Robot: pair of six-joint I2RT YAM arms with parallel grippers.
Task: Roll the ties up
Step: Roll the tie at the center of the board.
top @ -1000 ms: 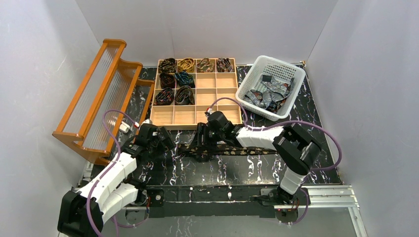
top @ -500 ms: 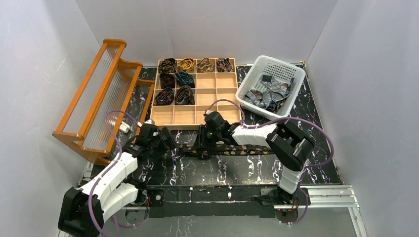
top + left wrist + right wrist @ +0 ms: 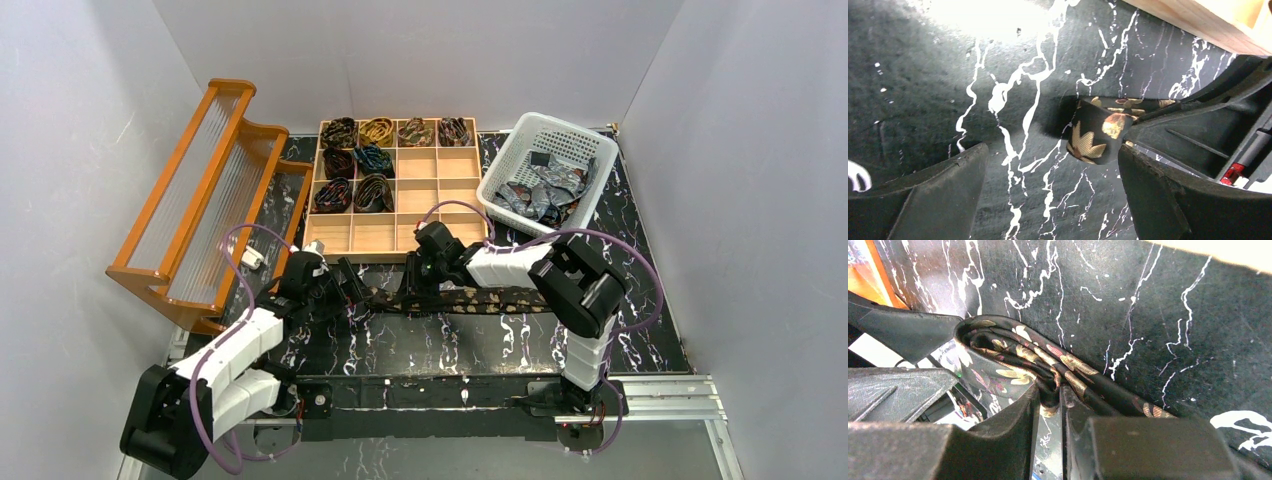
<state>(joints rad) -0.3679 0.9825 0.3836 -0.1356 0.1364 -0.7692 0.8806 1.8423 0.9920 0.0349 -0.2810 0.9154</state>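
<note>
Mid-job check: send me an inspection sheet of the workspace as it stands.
Surface: black marbled table.
Job's things: dark floral tie stretched before the wooden tray; eight coils in it; loose grey ties in the white basket.
Clutter: small white object by the wooden rack.
Grippers: right gripper shut on the tie's fold; left gripper open, fold between its fingers.
Cables: purple cables loop at both arms, no snag seen.
Surroundings: wooden rack left, grey walls.

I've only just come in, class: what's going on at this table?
Two robot arms are rolling a dark floral tie that lies stretched in front of the wooden tray. The right hand is shut on it near its folded end. The left hand is open, with that end between its fingers. Eight rolled ties sit in the tray, and loose ones lie in the white basket.
</note>
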